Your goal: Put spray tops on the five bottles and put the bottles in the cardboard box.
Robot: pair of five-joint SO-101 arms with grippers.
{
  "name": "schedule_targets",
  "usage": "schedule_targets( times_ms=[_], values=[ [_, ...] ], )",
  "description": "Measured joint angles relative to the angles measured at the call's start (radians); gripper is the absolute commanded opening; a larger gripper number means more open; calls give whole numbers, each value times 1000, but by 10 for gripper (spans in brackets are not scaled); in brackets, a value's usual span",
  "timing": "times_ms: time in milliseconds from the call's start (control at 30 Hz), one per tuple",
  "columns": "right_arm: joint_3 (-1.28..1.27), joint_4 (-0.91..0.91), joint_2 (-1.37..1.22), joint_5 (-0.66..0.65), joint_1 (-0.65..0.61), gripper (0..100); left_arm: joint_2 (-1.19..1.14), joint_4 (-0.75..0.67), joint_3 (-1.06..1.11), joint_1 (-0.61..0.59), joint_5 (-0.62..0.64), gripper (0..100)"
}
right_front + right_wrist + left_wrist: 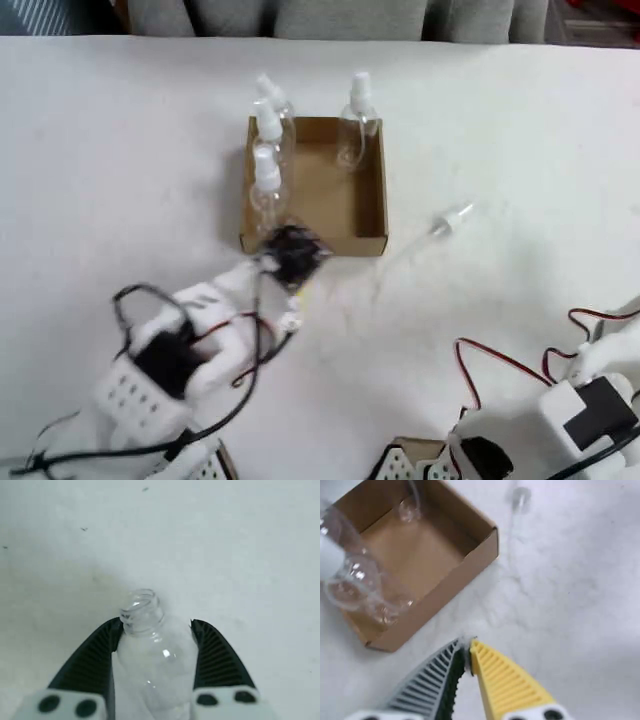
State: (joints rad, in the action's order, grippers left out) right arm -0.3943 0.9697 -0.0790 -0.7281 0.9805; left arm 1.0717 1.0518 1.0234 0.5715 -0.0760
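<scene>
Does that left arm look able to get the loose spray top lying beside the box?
Probably yes: the spray top lies on bare table beside the cardboard box, nothing between, though the left gripper is shut.

White worktop [520, 130]; cardboard box [350, 243] sits on it just beside the left hand [468, 647]; loose spray top [450, 220] lies flat, well apart from that hand

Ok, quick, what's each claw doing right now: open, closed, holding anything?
Left claw: closed, empty.
Right claw: closed on a bottle with no top.
</scene>
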Motion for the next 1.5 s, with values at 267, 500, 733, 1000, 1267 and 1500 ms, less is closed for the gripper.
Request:
schedule_targets(
  times_ms=[267,500,733,1000,1267,1500],
  values=[
    [127,0,-124,-68,61,17,-463,-169,-292,127,-169,28],
    [258,0,-270,-106,103,17,-895,-233,-617,153,-238,28],
    [336,0,-322,-106,120,17,-1298,-253,-961,153,-181,28],
    [336,0,-324,-106,123,17,-1726,-255,-1389,155,-180,28],
    [339,0,-330,-106,126,17,-1952,-255,-1626,164,-180,88],
    [339,0,-331,-106,129,17,-1969,-255,-1653,157,-34,225]
  ],
)
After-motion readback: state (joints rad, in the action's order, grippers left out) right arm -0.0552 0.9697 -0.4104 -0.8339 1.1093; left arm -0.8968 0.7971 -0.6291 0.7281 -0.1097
